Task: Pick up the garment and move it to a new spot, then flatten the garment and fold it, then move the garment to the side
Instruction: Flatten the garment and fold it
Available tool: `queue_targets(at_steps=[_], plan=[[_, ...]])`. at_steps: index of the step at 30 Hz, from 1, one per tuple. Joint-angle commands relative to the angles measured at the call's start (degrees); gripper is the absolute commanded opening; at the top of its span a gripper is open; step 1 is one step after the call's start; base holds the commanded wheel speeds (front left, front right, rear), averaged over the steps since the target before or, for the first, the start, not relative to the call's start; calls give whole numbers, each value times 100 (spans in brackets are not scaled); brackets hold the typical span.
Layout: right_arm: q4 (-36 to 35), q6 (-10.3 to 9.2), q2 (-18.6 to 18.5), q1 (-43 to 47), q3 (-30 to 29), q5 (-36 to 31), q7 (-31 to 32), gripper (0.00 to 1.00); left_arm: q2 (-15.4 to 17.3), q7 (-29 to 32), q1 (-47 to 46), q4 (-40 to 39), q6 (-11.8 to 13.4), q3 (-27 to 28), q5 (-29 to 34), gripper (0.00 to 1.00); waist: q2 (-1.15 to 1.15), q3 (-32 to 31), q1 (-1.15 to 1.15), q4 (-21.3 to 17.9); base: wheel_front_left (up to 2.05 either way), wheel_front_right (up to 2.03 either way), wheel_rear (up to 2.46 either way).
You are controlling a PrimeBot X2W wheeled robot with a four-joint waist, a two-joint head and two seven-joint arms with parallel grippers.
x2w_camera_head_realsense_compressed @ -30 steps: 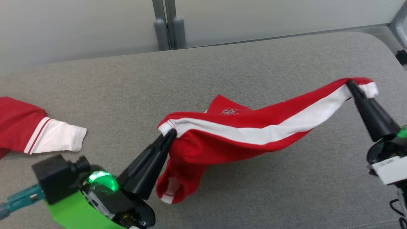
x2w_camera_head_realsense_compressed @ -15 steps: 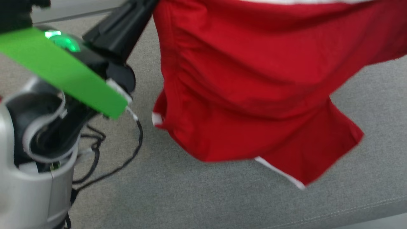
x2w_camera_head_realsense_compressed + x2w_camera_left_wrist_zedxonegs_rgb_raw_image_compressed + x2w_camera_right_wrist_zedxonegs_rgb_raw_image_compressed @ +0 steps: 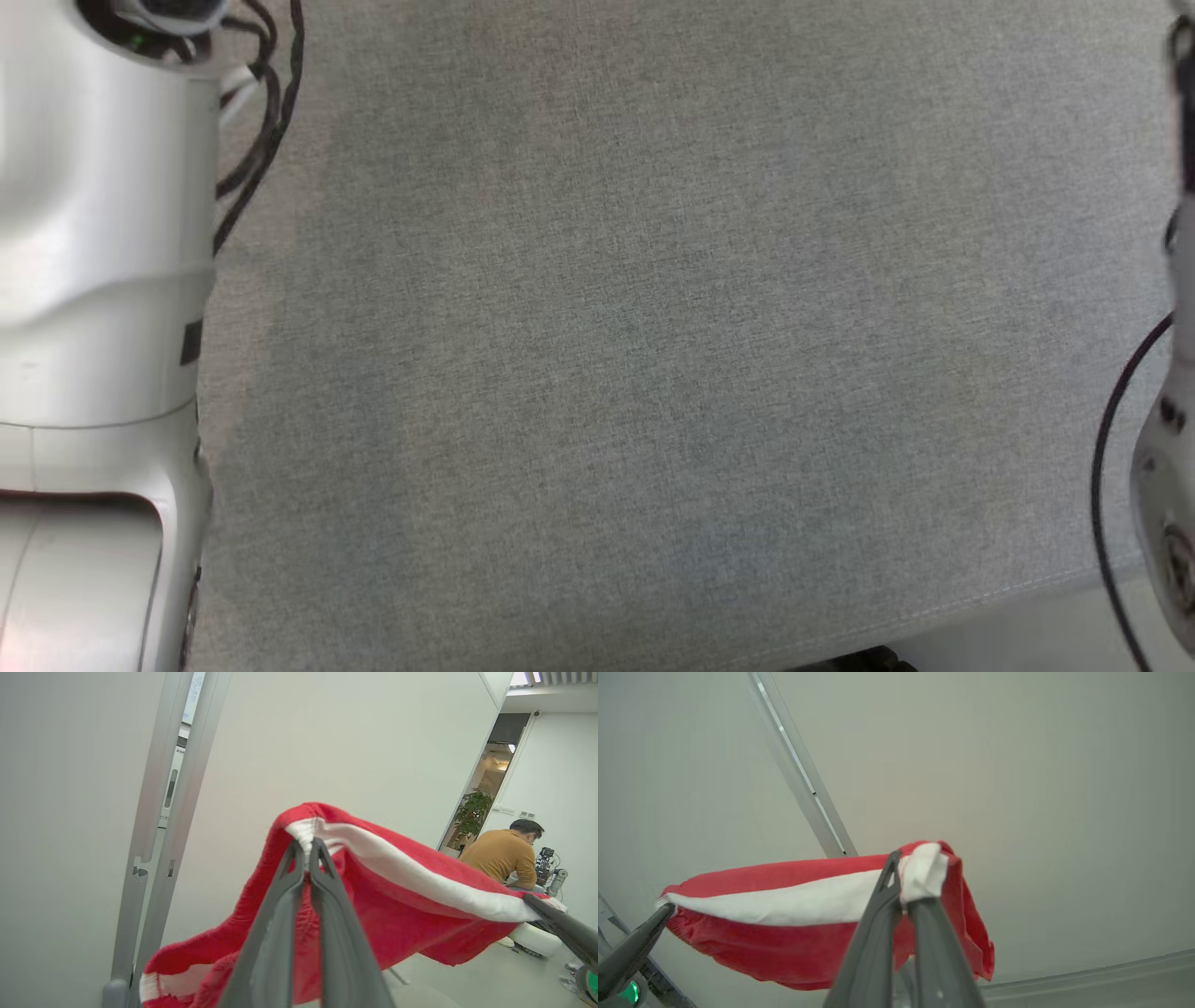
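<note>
- Left wrist view: left gripper, at centre, clamps the white band of the garment.
- Right wrist view: right gripper, at centre, pinches its other end.

garment: soft red knit cloth, white stripe, matt. fingers: dark matt plastic, smooth. bench: grey woven fabric, coarse texture. forearm: pale smooth shell, slight sheen.
</note>
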Motion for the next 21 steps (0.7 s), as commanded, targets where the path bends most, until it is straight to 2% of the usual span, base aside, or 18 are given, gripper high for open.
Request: queue_targets(at_steps=[1, 4, 7, 12, 17, 21], plan=[[143, 0, -24, 363, 165, 34, -107, 0, 75, -211, 245, 196, -82, -108, 115, 0, 0, -2, -1, -60, 0, 0, 0], [283, 0, -233, 1089, 593, 126, -311, 0, 268, -663, 820, 458, -166, -402, 190, 0, 0, -155, -1, -50, 0, 0, 0], [250, 0, -482, 2169, 959, 434, -521, 0, 442, -1014, 1852, 480, -194, -674, -53, 0, 0, -389, -1, 3, 0, 0, 0], [-32, -1, -860, 3836, 1360, 930, -812, 0, 803, -1325, 3601, 129, -199, -1155, -401, 0, 0, -779, -1, 75, 0, 0, 0], [-271, -6, -1270, 5399, 1604, 1101, -1114, 0, 836, -1456, 5407, -481, -198, -1269, -511, 0, 0, -1430, -1, 181, 0, 0, 0], [-445, -7, -1511, 6594, 1546, 1166, -1243, 0, 688, -1476, 6823, -936, -21, -1204, -379, 0, 0, -1999, -1, 278, 0, 0, 0]])
